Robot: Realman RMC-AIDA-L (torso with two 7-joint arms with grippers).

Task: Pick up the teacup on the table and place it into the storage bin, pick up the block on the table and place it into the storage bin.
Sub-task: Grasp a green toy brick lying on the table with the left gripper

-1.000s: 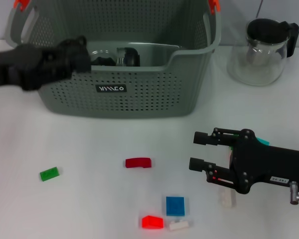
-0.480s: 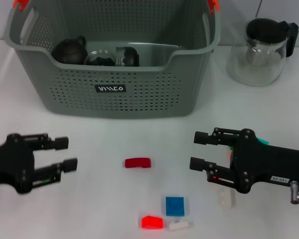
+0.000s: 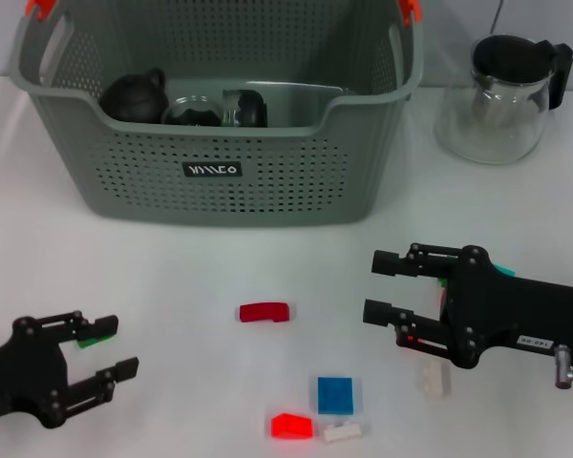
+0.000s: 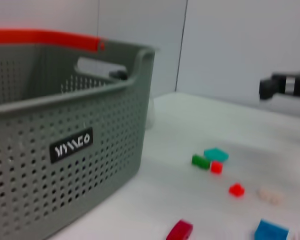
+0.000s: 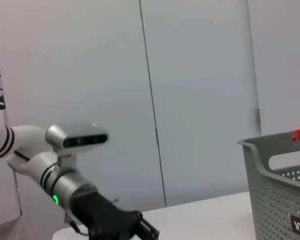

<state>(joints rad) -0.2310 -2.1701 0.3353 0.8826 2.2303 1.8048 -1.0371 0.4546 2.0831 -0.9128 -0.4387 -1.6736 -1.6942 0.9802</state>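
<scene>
teacup [image 3: 132, 94] already sitting in storage bin [image 3: 267, 191]; left gripper [image 3: 103, 349] dropped back low over counter [image 3: 191, 277], fingers apart, empty. right gripper [image 3: 380, 287] fingers apart too, parked. block next imo.

- You can see white lettering on the small black label [image 3: 213, 170] on the storage bin [image 3: 296, 181]; it can't be read for certain.
- A small white sticker [image 3: 535, 341] on the right arm carries print too small for you to read.
</scene>
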